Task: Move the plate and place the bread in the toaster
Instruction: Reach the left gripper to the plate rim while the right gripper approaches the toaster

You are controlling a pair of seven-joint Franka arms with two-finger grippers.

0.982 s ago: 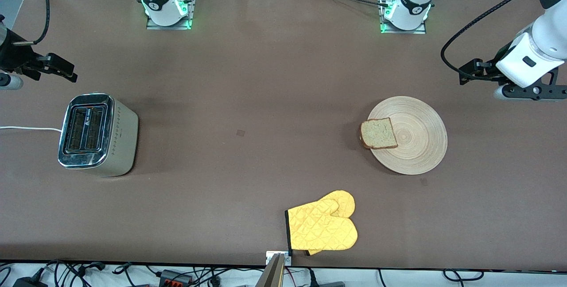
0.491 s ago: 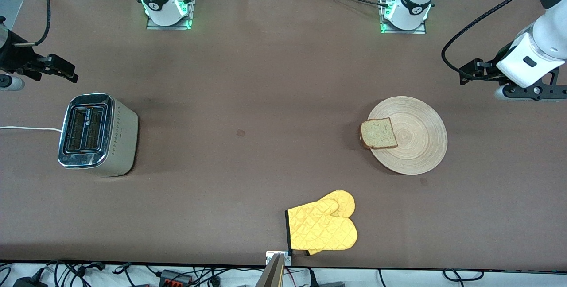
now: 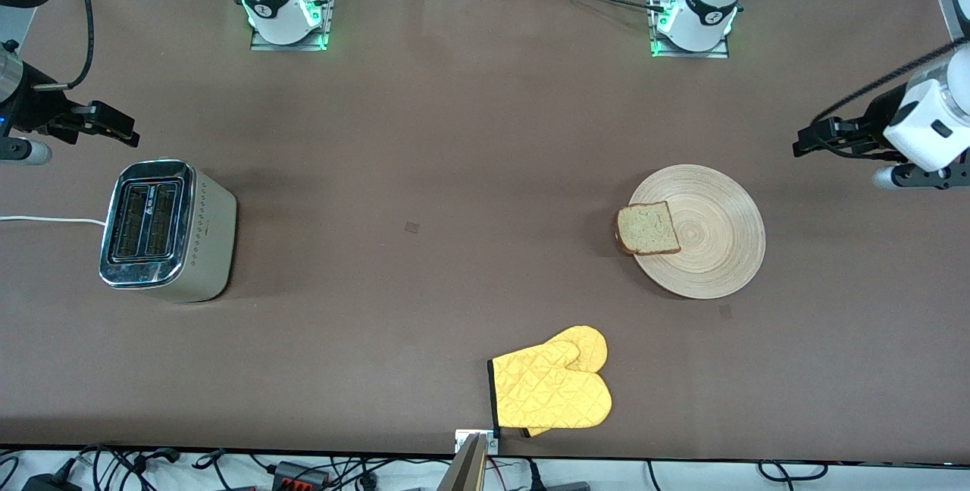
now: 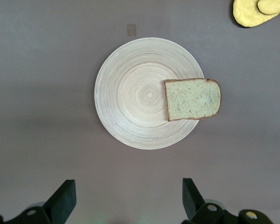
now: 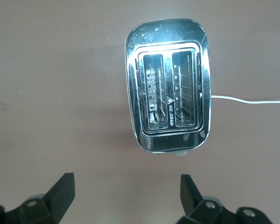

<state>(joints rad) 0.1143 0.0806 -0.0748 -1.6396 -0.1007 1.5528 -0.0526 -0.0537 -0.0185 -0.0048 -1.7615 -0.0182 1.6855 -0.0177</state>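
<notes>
Brown table, one long surface, two arms based along one edge.

Left gripper: fingers spread wide, empty, up in the air above bare table just beside the plate, at the left arm's end of the table. Bread: one slice on the plate's rim toward the toaster, overhanging slightly, beneath and to one side of this gripper.

Right gripper: fingers likewise wide, empty, hanging over table just beside the toaster; both slots upward, vacant. White cord trails off the table's end.

Yellow mitts: well apart from both grippers, untouched.

Step judged: approach, nothing grasped. Next move likely calls for the left gripper to descend and take the plate's rim.
</notes>
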